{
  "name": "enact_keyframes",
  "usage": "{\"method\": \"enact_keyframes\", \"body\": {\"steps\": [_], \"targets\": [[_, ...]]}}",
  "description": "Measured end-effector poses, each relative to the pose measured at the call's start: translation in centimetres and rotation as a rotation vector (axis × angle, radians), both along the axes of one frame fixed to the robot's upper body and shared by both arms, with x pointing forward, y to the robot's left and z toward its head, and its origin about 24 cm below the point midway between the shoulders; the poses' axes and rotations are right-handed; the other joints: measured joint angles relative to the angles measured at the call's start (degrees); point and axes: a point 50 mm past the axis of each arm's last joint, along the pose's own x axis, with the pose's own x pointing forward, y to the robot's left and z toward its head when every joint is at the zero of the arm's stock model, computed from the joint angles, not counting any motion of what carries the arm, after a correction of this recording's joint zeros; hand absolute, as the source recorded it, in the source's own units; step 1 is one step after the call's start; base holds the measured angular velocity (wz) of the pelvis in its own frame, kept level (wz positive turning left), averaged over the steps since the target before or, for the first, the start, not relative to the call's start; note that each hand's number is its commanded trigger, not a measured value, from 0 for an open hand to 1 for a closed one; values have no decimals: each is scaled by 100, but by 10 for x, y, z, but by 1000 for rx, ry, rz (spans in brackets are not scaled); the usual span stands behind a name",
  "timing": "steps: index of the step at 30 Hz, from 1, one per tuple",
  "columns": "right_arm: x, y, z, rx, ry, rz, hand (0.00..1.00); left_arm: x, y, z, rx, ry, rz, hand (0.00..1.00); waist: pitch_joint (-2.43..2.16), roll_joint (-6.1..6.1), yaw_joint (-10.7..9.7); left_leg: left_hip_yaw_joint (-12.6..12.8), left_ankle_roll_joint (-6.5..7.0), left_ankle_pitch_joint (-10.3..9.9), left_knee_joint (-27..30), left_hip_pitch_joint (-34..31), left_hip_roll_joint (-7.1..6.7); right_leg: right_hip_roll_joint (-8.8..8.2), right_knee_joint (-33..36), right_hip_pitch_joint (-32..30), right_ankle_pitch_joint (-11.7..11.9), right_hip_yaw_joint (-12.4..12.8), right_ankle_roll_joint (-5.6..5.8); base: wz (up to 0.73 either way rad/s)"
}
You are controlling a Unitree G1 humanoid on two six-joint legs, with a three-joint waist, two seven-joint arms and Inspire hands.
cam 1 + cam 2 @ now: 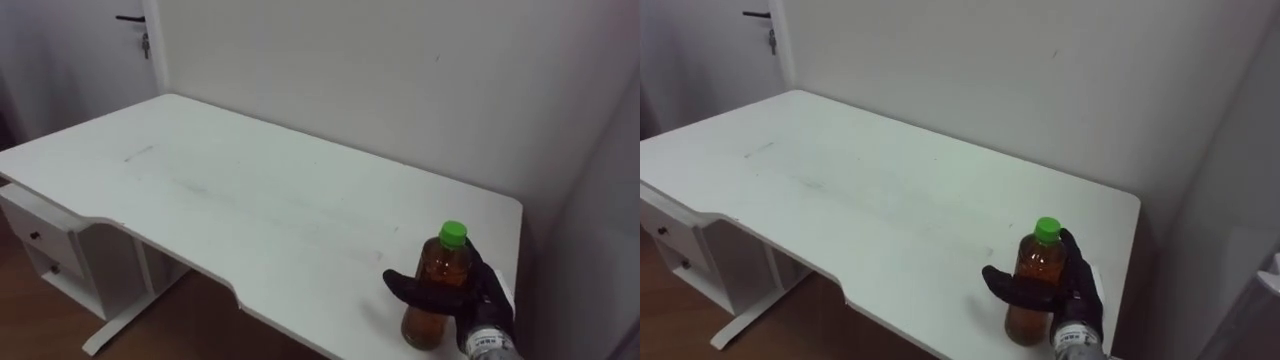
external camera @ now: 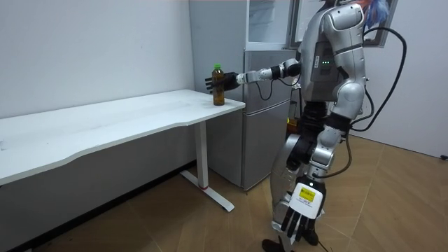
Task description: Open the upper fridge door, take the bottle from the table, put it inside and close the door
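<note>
An amber bottle (image 1: pixel 438 295) with a green cap stands upright near the right end of the white table (image 1: pixel 250 190), close to its front edge. My right hand (image 1: pixel 487 298) is open round it, with the thumb across the front and the fingers behind. In the room view the bottle (image 2: pixel 218 85) and the right hand (image 2: pixel 209 83) are at the table's end, with the arm stretched out from my body. The grey fridge (image 2: pixel 262 105) stands just beyond that end, its upper compartment (image 2: pixel 269 21) above. My left hand (image 2: pixel 297 222) hangs open by my leg.
A white wall runs close behind the table. A white drawer unit (image 1: pixel 45 245) sits under the table's left end, and a door (image 1: pixel 130 40) is at the far left. I stand on wooden floor beside the fridge.
</note>
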Motion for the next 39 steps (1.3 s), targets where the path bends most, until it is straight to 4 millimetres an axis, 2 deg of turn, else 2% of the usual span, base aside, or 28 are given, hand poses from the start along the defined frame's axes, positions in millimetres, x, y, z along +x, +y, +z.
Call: {"method": "enact_keyframes", "body": {"steps": [15, 21, 22, 23, 24, 25, 26, 39], "targets": [[0, -1, -4, -2, 16, 12, 0, 2, 0, 0, -2, -5, -2, 0, 27, -64, 12, -20, 11, 12, -2, -10, -19, -3, -15, -16, 3, 24, 22, 0], [-3, -7, -18, -20, 73, -11, 0, 4, 1, 1, 1, -12, -2, 0, 26, -66, 77, -55, 11, 11, 0, -6, -20, -5, -12, -18, 1, 15, 25, 0], [-3, -8, -19, -22, 81, -14, 29, 4, 1, 1, 1, -12, -2, 0, 29, -62, 82, -58, 11, 11, -1, -7, -18, -5, -12, -18, 1, 10, 25, 0], [-4, -8, -21, -23, 87, -16, 51, 4, 1, 1, 2, -12, -3, 0, 31, -59, 94, -61, 10, 12, -3, -6, -18, -3, -12, -18, 1, 15, 25, 0], [-4, -9, -21, -24, 90, -16, 68, 4, 1, 1, 2, -11, -3, 0, 31, -58, 98, -61, 10, 12, -3, -6, -17, -3, -12, -18, 1, 11, 25, 0], [-4, -9, -23, -26, 98, -15, 68, 3, 1, 1, 1, -12, -1, 0, 31, -58, 106, -60, 10, 12, -2, -2, -17, -3, -12, -12, 1, 7, 25, 0], [-5, -10, -26, -30, 110, -11, 100, 3, 1, 1, 1, -12, 0, 0, 30, -60, 115, -59, 10, 12, -1, -1, -18, -3, -10, -9, 1, 5, 25, 0], [-5, -8, -27, -58, 108, 22, 100, 2, 1, 0, -21, -27, 68, 0, 43, -42, 102, -91, 10, 11, 40, -15, -21, -3, 13, 1, 3, -18, 24, 0]]}}
